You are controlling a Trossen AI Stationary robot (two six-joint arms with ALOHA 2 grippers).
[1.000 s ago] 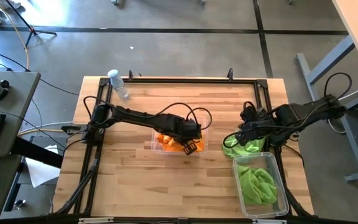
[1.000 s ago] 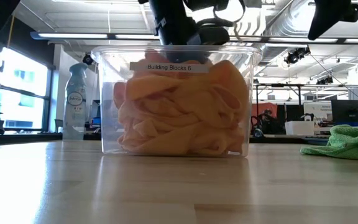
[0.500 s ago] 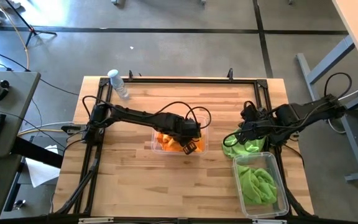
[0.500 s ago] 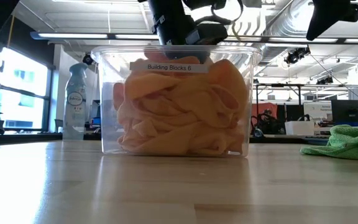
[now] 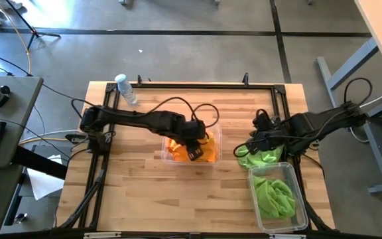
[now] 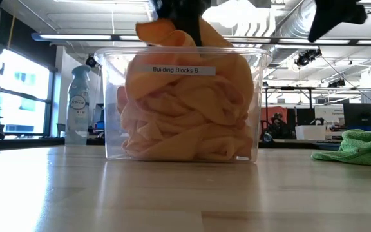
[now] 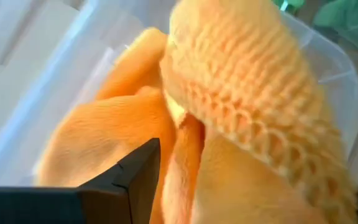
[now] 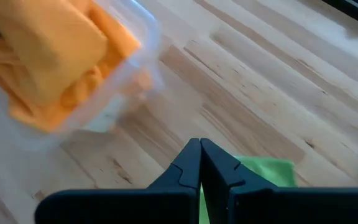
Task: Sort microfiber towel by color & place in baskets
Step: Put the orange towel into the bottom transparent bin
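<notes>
A clear basket (image 5: 218,142) at mid-table is piled with orange microfiber towels (image 6: 185,116). One orange fold (image 6: 165,32) stands above its rim. My left gripper (image 5: 192,150) hangs open over this basket, and the top towel (image 7: 253,106) bulges between its fingers. At the right, my right gripper (image 5: 254,142) is shut, well above a loose green towel (image 5: 264,159) that lies on the table. A second basket (image 5: 304,199) at the near right holds green towels (image 5: 274,196). My left gripper has risen over the orange pile with its fingers about half open. One finger (image 7: 135,180) stands beside the raised fold (image 7: 185,143) of the top towel. The gripper touches the cloth.
A spray bottle (image 5: 126,88) stands at the table's far left corner. Bare wood lies along the near edge (image 5: 178,199) and between the two baskets. The spray bottle (image 6: 77,103) shows on the table in the low view.
My left gripper has risen and gone a little toward the table's left edge over the orange basket. A fold of orange towel now stands above the rim, where the pile lay below it before.
</notes>
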